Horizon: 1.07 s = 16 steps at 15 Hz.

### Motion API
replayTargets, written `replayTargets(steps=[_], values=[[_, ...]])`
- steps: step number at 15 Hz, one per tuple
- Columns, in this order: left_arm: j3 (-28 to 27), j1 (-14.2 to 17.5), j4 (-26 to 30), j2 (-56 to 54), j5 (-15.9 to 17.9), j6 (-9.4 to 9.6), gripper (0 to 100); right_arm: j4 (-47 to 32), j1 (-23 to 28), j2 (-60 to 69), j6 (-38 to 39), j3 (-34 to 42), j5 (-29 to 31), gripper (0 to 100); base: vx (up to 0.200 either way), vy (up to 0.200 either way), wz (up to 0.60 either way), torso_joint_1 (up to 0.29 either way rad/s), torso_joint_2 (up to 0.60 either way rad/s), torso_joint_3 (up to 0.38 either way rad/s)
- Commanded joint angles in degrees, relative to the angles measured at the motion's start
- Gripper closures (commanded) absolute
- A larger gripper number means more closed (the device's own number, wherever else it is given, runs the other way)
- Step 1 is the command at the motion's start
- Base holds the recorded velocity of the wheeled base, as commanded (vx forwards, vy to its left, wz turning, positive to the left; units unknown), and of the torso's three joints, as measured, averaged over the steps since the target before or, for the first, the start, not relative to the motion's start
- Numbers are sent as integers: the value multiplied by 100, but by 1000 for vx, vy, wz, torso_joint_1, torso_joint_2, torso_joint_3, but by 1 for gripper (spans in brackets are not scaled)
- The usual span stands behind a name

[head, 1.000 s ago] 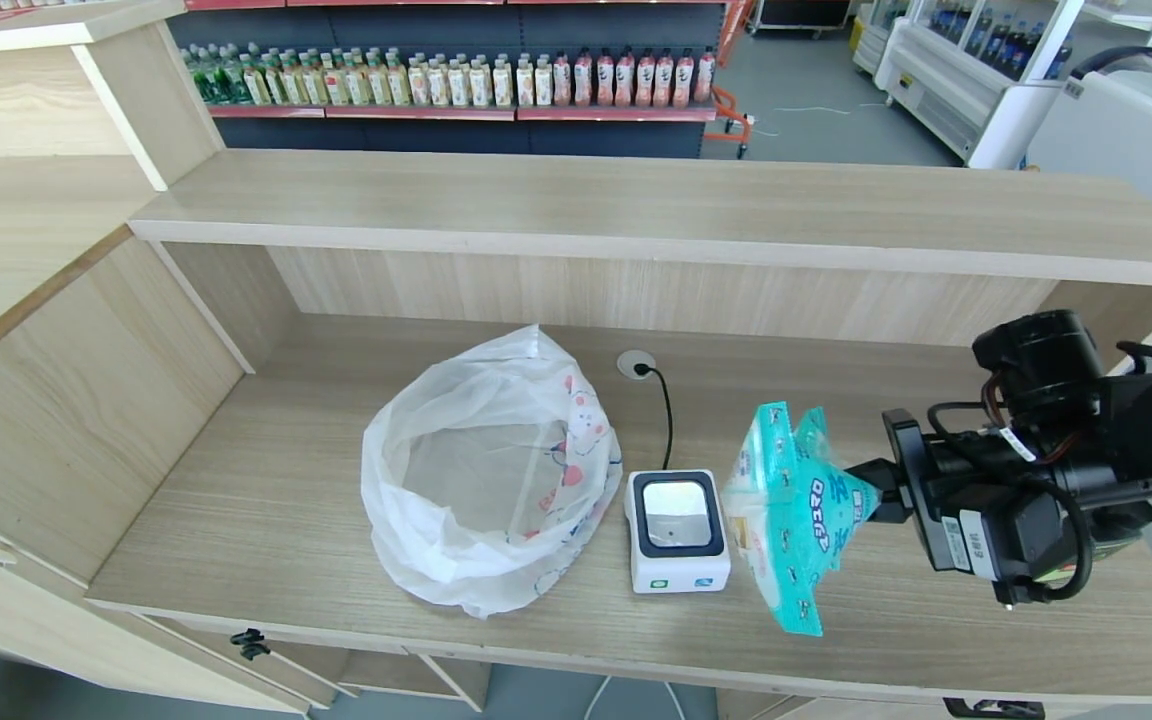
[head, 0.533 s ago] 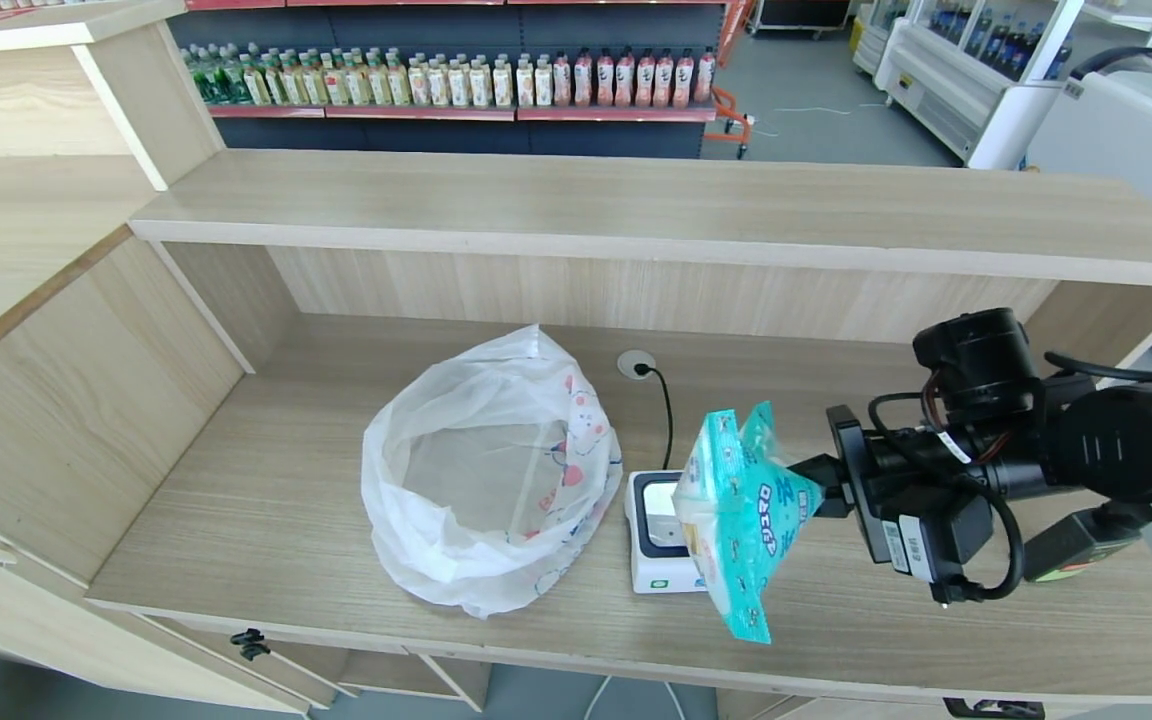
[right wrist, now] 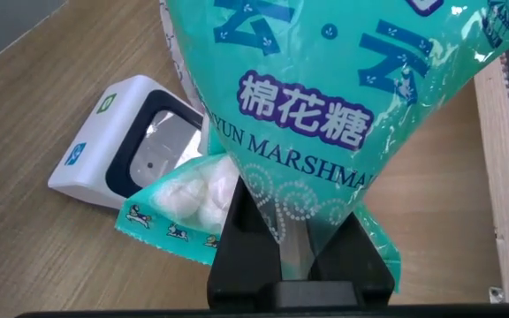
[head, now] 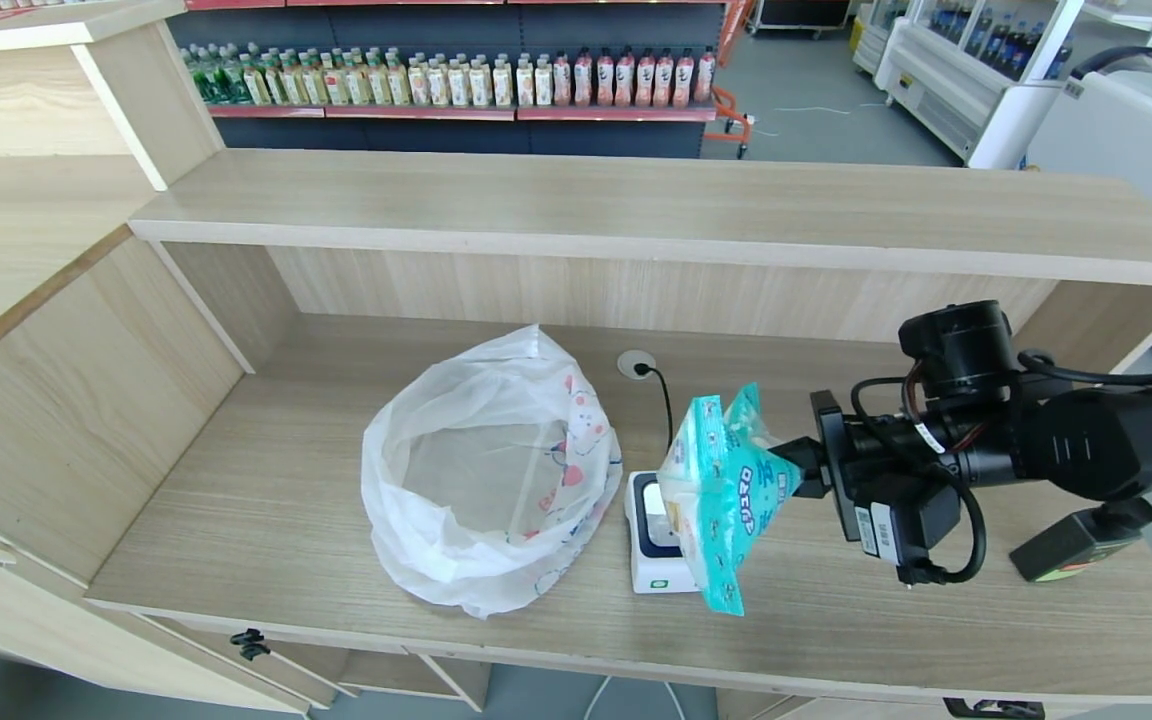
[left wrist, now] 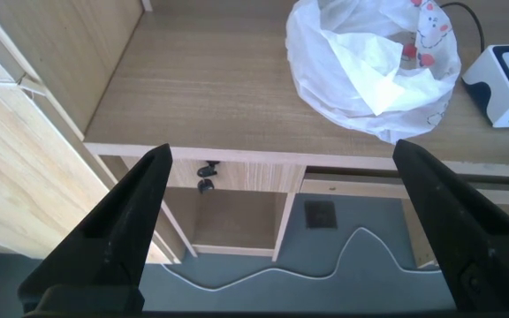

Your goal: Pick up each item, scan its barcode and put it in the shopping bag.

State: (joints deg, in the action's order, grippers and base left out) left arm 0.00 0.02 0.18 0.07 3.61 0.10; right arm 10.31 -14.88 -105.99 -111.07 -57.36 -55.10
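**Head view:** the right gripper (head: 788,468) is clamped on one gathered end of the teal snack packet (head: 721,495). The packet hangs in the air over the scanner (head: 648,540) and hides most of its window. The shopping bag (head: 481,470) lies open-mouthed on the counter (head: 266,520), just beside the scanner on the robot's left. Where the barcode sits cannot be told, so a printed face angled away from the window would probably give no read. The packet's low corner could also nudge the light scanner.

**Left wrist view:** the left gripper (left wrist: 281,172) is spread wide and holds nothing. It sits off the counter's front edge, well apart from the shopping bag (left wrist: 369,62). Nothing braces the limp rim, so a dropped packet may fold it shut or land on it.

**Right wrist view:** the fingers (right wrist: 237,234) pinch only bunched film at the packet's (right wrist: 325,106) narrow end, with the scanner (right wrist: 140,150) beneath it. Slick film in so small a grip may slide or swing during the carry.
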Motion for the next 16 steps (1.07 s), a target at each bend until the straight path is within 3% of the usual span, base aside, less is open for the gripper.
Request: replayTargets(steps=[1,10,13,15,16], values=[[0,6,-1,1,0,-1,0,15,3,-10,-3,23,8,100,0,0,0,0,0,0],[0,6,-1,1,0,-1,0,15,56,-115,-29,14,149,100,0,0,0,0,0,0],[0,6,-1,1,0,-1,0,-179,3,298,560,-21,114,100,0,0,0,0,0,0],[0,-2,-1,1,0,-1,0,-152,-67,1352,3065,32,219,100,0,0,0,0,0,0],[0,6,-1,1,0,-1,0,-161,-164,1748,4111,49,579,100,0,0,0,0,0,0]])
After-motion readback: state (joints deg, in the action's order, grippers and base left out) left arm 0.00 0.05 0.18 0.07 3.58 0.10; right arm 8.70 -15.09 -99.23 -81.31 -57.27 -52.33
